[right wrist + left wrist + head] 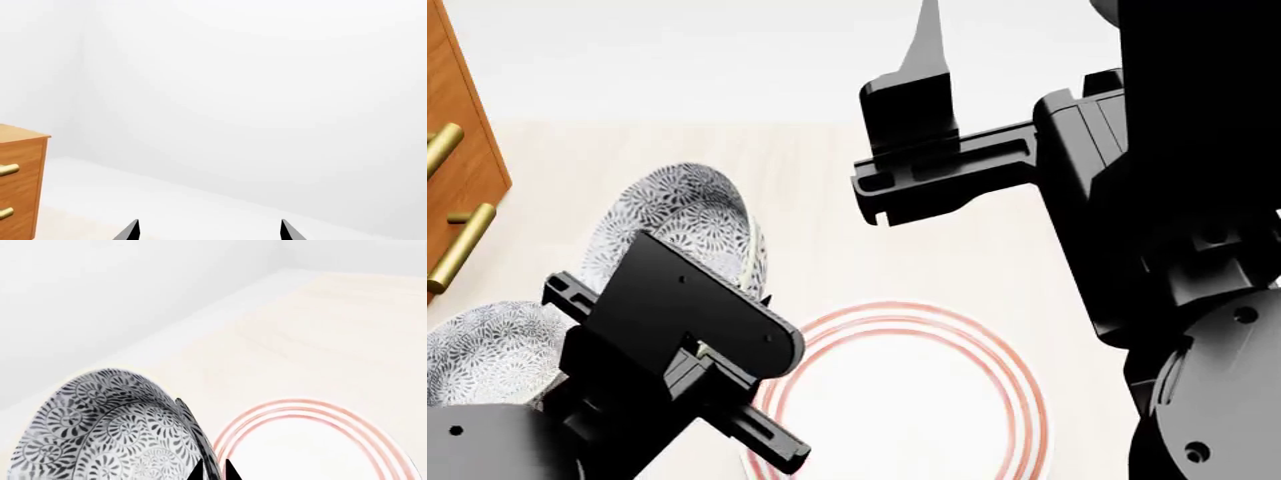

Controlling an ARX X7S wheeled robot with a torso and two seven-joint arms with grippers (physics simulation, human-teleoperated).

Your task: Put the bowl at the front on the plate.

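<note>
Bowl (113,430), tilted and pinched at its rim by left gripper (213,471) beside plate (908,400); right gripper (209,231) spread, empty; thin rim hold risks slipping.

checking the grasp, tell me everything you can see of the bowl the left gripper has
The bowl is small, round and white, ceramic-looking, densely covered inside with fine grey speckles. It is tipped on its side, lifted off the table, its rim pinched between the left gripper's dark fingers. It hangs just beside the plate, not over its middle and not touching it. In the head view the arm hides its lower part. An identical bowl sits nearby.
</note>
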